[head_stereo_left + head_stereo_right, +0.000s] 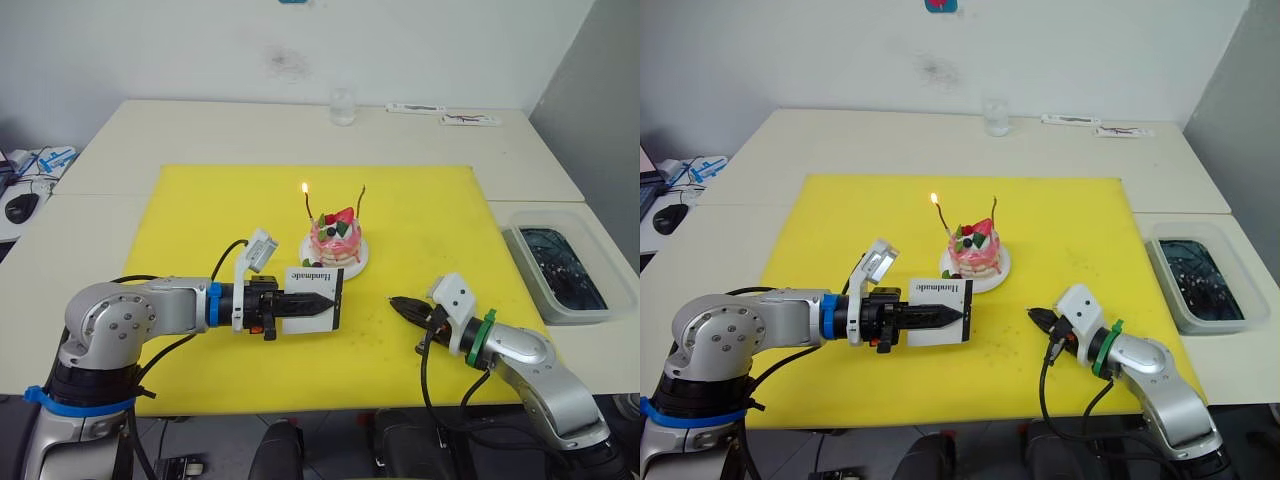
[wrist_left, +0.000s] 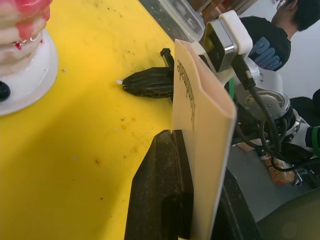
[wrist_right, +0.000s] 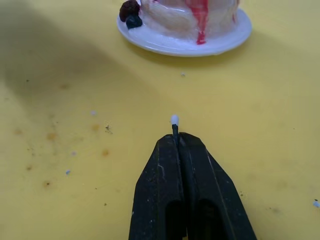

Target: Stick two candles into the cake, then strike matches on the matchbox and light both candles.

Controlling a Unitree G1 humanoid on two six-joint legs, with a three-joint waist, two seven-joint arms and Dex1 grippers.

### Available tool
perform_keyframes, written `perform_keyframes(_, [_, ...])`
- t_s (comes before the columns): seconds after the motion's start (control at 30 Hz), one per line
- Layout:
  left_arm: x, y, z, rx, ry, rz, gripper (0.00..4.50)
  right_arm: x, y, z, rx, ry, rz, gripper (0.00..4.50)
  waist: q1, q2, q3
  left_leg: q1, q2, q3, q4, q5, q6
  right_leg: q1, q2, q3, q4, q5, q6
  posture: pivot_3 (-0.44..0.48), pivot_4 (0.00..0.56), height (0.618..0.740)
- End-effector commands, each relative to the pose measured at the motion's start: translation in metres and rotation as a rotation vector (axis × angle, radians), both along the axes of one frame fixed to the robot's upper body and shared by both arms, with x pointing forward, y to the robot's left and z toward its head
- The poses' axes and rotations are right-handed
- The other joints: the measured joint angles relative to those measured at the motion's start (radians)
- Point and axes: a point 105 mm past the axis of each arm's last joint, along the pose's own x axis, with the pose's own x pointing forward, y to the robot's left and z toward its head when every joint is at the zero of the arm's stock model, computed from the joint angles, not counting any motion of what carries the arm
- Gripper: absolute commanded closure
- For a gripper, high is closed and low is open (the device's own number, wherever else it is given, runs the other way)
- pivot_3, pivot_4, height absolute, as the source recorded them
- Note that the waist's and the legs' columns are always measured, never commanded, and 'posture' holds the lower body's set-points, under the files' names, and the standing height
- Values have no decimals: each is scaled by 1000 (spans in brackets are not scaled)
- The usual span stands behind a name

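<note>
Then my right gripper [image 3: 176,142] pinching a match [image 3: 174,124], tip toward the cake [image 3: 190,15]; left gripper [image 1: 325,303] clamping the upright matchbox [image 1: 322,287].

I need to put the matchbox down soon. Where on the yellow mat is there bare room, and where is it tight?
Bare yellow mat lies left of the cake and right of it toward the tray. It is tight in front of the cake, between the matchbox and the right tool.

White table [image 1: 200,130] w/ yellow mat [image 1: 200,230], glass [image 1: 343,106], grey tray [image 1: 560,262].
</note>
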Motion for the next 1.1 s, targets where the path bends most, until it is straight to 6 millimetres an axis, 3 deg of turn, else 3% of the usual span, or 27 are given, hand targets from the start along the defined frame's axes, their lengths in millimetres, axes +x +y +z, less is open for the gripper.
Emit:
perform_keyframes(0.03, [0,-2,8,-24,-41,-2,4500,9,-2,3,-2,-61,-46,4481,0,0,0,0,0,0,0,0,0,0,0,0,0,0,0,0,150,740])
perform_keyframes(0.13, [0,-2,8,-24,-41,-5,4500,14,-4,0,7,-70,-80,4481,-1,0,0,0,0,0,0,0,0,0,0,0,0,0,0,0,150,740])
perform_keyframes(0.23, [0,-1,8,-22,-41,-4,4500,15,-6,-4,0,-64,-88,3836,-1,0,0,0,0,0,1,0,0,0,0,0,0,0,0,0,150,740])
perform_keyframes(0.33, [0,-1,8,-20,-39,-3,4500,11,-4,-5,-6,-65,-69,2867,-1,0,0,1,0,0,1,0,0,0,0,0,0,0,0,0,150,740])
perform_keyframes(0.6, [-1,0,7,-21,-36,-2,4500,13,-2,4,58,-116,-91,2867,-1,0,0,0,0,0,0,0,0,0,0,0,0,0,0,0,150,740])
perform_keyframes(0.93, [-2,-1,7,-23,-34,-7,4500,11,0,1,70,-100,-89,2867,-1,0,0,0,0,0,0,0,0,0,0,0,0,0,0,0,150,740])
perform_keyframes(1.1, [-2,-1,6,-23,-31,-8,4500,12,3,-1,66,-94,-87,4449,-1,0,0,0,0,0,0,0,0,0,0,0,0,0,0,0,150,740])
